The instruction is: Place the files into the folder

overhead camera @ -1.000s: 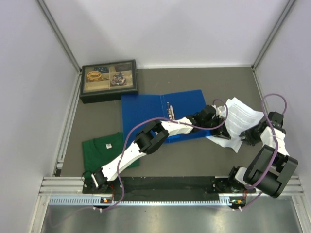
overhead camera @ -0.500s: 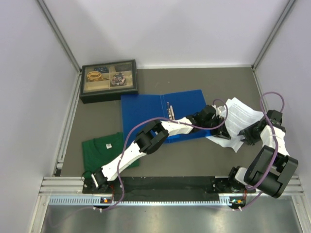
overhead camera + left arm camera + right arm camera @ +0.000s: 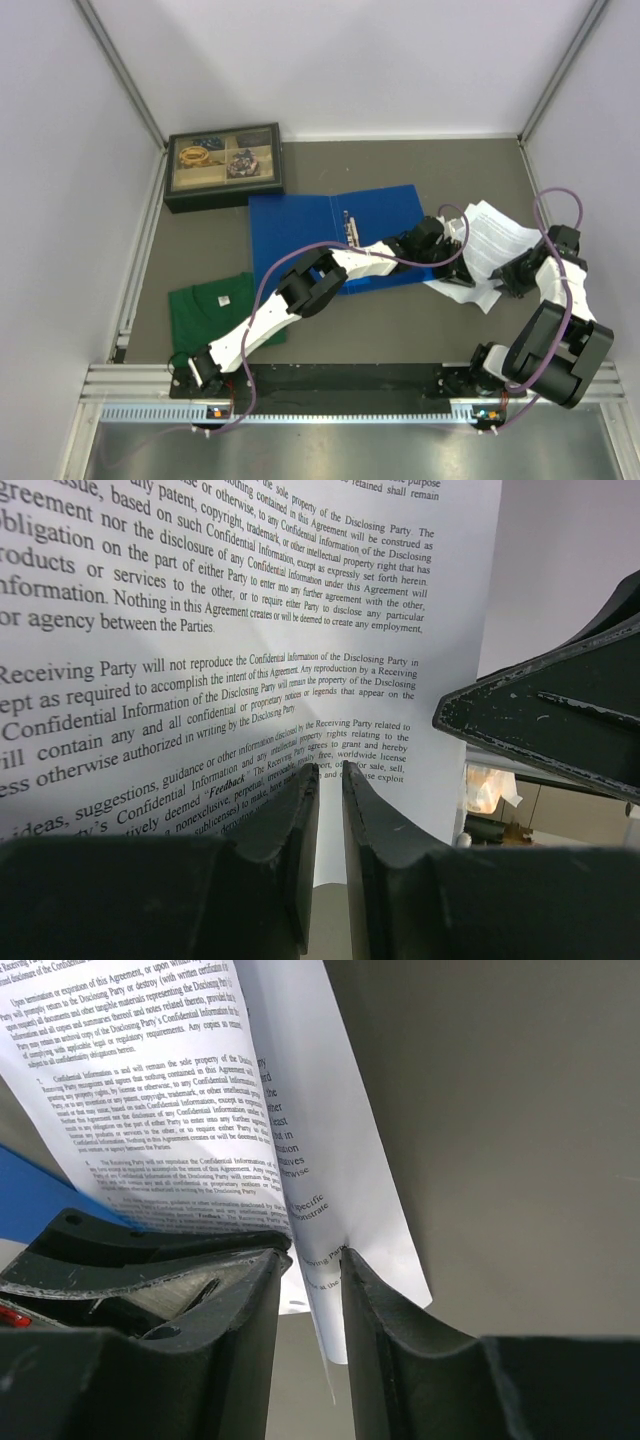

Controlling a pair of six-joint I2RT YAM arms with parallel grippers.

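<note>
Printed files (image 3: 505, 240) are seen just beside the right edge of the open blue folder (image 3: 290, 235) on the grey surface (image 3: 400, 330), with both arms gathered at their near end. The left pincer (image 3: 330, 780) is nearly closed on the foot of the page, and the paper passes down through the slim gap between its fingers. The right pincer (image 3: 315, 1260) is set astride a curled sheet edge at the near right. A gap is left beside the paper, so whether it is truly clamped cannot be told.

The coming move is judged to turn on one relation. The folder lies to the left of the files, and its right cover is just beside their near-left corner. The metal rings (image 3: 350, 228) at its spine are placed further left, beside the left arm. The left pincer is the nearer of the two to the folder, while the right one is placed on the outer side.

The files are laid askew. Their long axis appears to run from near-left to far-right, and the head of the text is pointed toward the far wall. The folder is spread wide from left to right, with its spine running near to far. A leftward carry and a slight turn are likely to be called for, so that the page edge is brought square to the rings.
</note>
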